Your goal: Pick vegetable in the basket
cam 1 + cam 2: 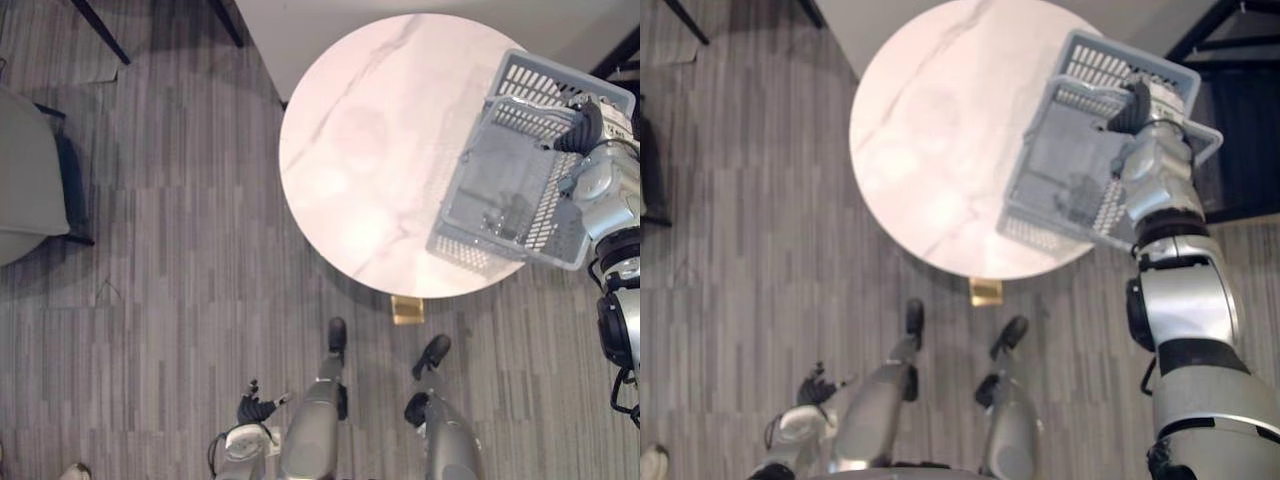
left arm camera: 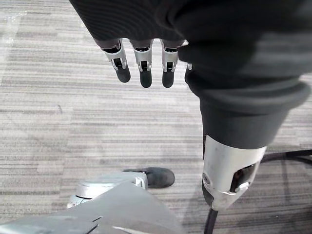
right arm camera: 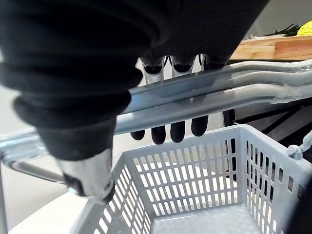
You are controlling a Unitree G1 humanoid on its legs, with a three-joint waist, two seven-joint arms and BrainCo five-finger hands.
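Observation:
A grey plastic basket (image 1: 500, 190) hangs tilted over the right edge of the round white marble table (image 1: 370, 150). Its inside looks empty. My right hand (image 1: 585, 125) is closing on the basket's grey handles (image 3: 219, 92), with the fingers (image 3: 178, 129) still part open behind the bars. Past the basket's rim, the right wrist view shows a wooden shelf (image 3: 273, 48) with something yellow (image 3: 304, 28) and green leaves (image 3: 287, 30) on it. My left hand (image 1: 255, 408) hangs low by my side over the floor, its fingers (image 2: 141, 63) straight and holding nothing.
A grey chair (image 1: 25, 190) stands at the left on the striped carpet. Dark furniture legs (image 1: 100, 30) show at the top left. A dark frame (image 1: 1230, 120) stands right of the table. The table's brass foot (image 1: 407, 308) sits under its near edge.

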